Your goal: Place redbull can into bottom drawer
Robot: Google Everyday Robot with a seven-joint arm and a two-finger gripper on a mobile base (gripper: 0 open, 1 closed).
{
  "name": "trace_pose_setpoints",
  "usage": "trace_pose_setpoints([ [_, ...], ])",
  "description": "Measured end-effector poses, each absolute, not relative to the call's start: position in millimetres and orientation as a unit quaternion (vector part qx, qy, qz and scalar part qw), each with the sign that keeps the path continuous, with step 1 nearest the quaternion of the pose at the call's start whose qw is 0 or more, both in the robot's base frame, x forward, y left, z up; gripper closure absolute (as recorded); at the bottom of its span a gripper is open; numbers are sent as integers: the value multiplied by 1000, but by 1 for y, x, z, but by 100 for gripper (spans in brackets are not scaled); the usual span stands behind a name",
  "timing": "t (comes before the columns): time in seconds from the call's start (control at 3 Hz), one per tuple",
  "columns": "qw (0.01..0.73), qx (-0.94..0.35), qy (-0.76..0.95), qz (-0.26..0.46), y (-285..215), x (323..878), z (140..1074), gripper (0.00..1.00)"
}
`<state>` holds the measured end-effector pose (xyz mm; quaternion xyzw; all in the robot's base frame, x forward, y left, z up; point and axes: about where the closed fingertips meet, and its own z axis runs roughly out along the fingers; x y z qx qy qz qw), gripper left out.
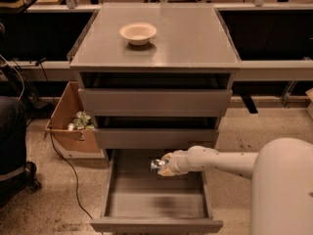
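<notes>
Camera view, looking down on the front of the grey cabinet. Grips the redbull can in the pincer, which is closed on it, shiny end turned to the left. Cannot make out more of the grip than that.

Reaches in from the right on a pale arm, low and nearly level, evidently to pass beneath the jutting front of the middle drawer just above. Hangs the can over the back part of the bottom drawer, clear of its floor, between the side walls and nearer the middle than either. Finds that drawer pulled far out, giving open room below the two shallower ones, with nothing visible lying in it.

Looks like the carrying-in step, close to done. Needs, by this judgement, only a lowering and a release. Calls for care with the overhanging drawer front above the wrist. Calls for care too with a slim can, likely to roll if let go on its side on a flat tray.

Leaves alone the cream bowl on the cabinet's top surface, well apart from the work and no part of the job. Leaves alone likewise the open cardboard box of scraps, down on the ground just beside the cabinet's left.
</notes>
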<state>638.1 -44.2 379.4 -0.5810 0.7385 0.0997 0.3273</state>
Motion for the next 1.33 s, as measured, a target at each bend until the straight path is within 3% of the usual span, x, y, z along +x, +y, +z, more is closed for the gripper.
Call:
trace_pose_setpoints([
  [0.67, 303, -566, 766, 37, -94, 682, 271, 100],
  [1.33, 295, -529, 795, 41, -121, 696, 198, 100],
])
